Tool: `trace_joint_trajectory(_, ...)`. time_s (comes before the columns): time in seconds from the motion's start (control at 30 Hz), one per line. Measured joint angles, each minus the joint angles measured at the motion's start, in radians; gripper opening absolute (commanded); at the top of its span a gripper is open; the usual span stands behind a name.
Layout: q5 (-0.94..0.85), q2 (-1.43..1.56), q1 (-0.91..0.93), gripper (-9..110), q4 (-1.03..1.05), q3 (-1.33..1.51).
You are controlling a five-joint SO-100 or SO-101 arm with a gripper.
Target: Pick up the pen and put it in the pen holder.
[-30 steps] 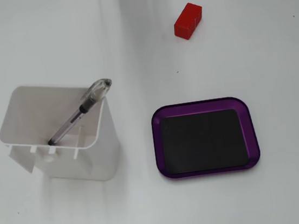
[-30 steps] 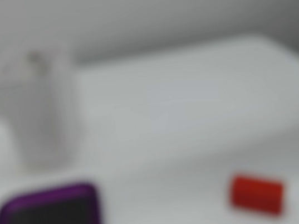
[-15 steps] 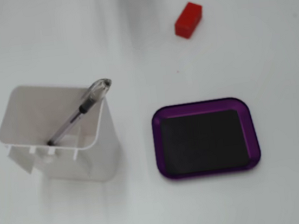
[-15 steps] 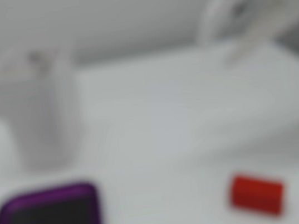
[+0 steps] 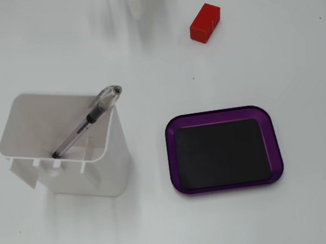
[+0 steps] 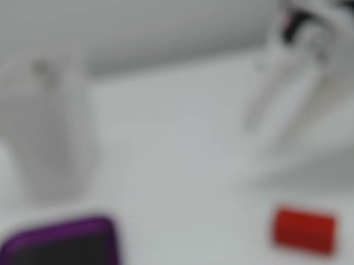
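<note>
A clear pen with a dark grip (image 5: 86, 124) leans inside the white pen holder (image 5: 28, 117) at the left of a fixed view, its top end resting on the holder's right rim. The holder shows blurred in another fixed view (image 6: 43, 136). A white fingertip of my gripper (image 5: 135, 0) pokes in at the top edge, far from the pen. In the blurred fixed view the white gripper (image 6: 263, 109) hangs near the table at the right, away from the holder; I cannot tell how its jaws stand. Nothing shows between the fingers.
A purple tray with a black inside (image 5: 276, 144) lies right of the holder, also in the blurred view (image 6: 2, 255). A red block (image 5: 205, 23) sits at the back right, also in the blurred view (image 6: 303, 229).
</note>
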Motion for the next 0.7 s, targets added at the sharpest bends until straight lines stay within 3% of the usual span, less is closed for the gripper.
trace_joint_trajectory(0.17, 0.0, 0.0, 0.0, -1, -0.029, 0.092)
trace_joint_trajectory(0.7, 0.0, 0.0, 0.0, 0, -0.037, 0.11)
